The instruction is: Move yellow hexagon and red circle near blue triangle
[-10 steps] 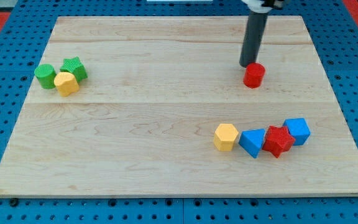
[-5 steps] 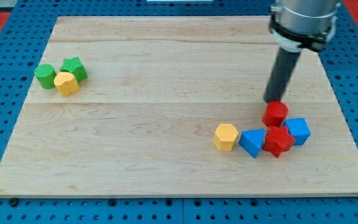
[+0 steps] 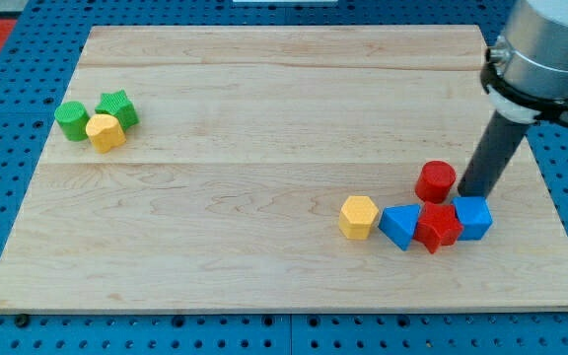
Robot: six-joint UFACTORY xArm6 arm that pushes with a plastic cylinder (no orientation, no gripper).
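Toward the table's bottom right edge, the yellow hexagon (image 3: 359, 217) sits just beside the blue triangle (image 3: 399, 225); the red circle (image 3: 436, 182) lies close above it. My tip (image 3: 472, 194), a bare rod holding nothing, rests right of the circle. Both look placed; next, back away cleanly.

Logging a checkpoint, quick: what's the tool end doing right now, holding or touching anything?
My tip: no gripper, holds nothing; it sits just to the view's right of the red circle, at the blue cube's top edge. Contact cannot be told.
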